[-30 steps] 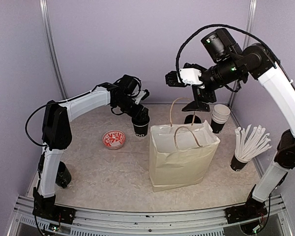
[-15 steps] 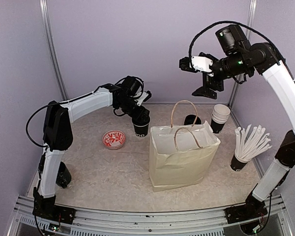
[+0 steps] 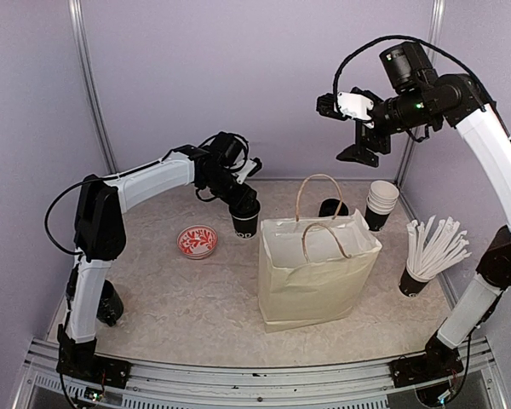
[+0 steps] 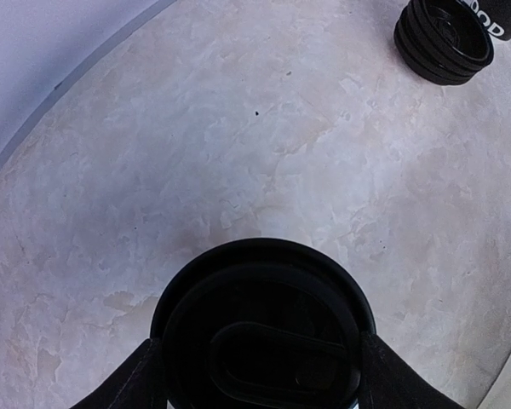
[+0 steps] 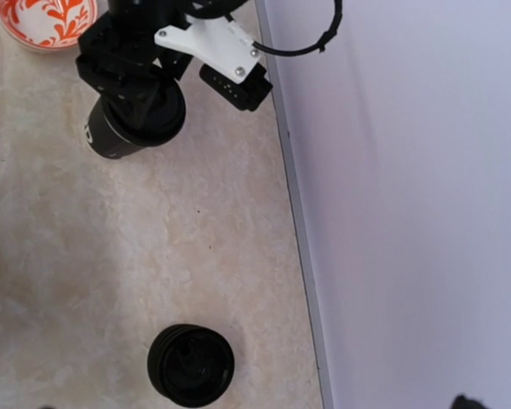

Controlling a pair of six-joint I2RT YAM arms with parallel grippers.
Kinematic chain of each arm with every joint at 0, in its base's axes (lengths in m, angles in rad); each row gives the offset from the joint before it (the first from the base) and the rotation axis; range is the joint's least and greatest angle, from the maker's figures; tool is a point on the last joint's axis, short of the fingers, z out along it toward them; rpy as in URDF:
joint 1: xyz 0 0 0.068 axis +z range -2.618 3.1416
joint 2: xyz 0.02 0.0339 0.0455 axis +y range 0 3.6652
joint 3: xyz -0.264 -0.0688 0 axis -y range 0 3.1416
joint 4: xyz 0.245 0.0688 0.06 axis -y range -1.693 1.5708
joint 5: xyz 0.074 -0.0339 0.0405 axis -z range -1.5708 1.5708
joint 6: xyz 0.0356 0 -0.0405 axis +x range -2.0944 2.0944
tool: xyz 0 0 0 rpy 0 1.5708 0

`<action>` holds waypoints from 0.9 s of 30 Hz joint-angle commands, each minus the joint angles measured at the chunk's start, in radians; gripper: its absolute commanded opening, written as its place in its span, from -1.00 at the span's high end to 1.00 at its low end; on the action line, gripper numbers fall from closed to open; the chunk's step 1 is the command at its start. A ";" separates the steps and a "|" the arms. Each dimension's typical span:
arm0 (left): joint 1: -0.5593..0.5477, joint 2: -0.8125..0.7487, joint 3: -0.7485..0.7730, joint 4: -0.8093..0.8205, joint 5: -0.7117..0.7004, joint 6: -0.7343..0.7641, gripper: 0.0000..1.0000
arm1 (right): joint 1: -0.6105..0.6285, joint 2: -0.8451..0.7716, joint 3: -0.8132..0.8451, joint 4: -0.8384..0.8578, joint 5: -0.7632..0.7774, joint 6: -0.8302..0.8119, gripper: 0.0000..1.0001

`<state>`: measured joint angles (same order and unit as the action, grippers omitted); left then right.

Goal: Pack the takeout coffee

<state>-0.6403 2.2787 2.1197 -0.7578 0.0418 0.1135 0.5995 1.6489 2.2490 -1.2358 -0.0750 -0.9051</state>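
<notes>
Takeout coffee (image 3: 245, 225): black lidded cup, white print.

**Slanting down on the table, by the wall**

The marbled table (image 5: 85, 256) meets a lilac wall (image 5: 426, 187) along a thin grey strip (image 5: 295, 221). Near the top, the left gripper (image 5: 140, 102) sits over the takeout coffee (image 5: 111, 136), a black cup with its lid on. The jaws are partly open and closing around it. A red-and-white bowl (image 5: 41, 17) peeks in at the top left corner. Well apart, at the bottom, lies a stack of black lids (image 5: 190, 365).
</notes>
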 commanded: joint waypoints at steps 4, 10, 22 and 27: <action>-0.018 -0.104 -0.087 -0.032 0.015 -0.003 -0.36 | -0.016 -0.012 0.007 0.016 -0.019 0.005 -0.98; -0.057 -0.225 -0.215 -0.038 0.000 -0.011 -0.36 | -0.036 -0.009 0.010 0.016 -0.032 0.009 -0.98; -0.135 -0.373 -0.383 -0.059 -0.014 -0.044 -0.36 | -0.072 -0.003 0.013 0.010 -0.074 0.017 -0.98; -0.142 -0.381 -0.370 -0.050 -0.022 -0.045 -0.36 | -0.072 -0.010 0.001 0.007 -0.077 0.017 -0.98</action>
<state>-0.7761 1.9308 1.7473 -0.8036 0.0380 0.0814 0.5335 1.6493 2.2490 -1.2312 -0.1352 -0.8997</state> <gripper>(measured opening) 0.679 0.990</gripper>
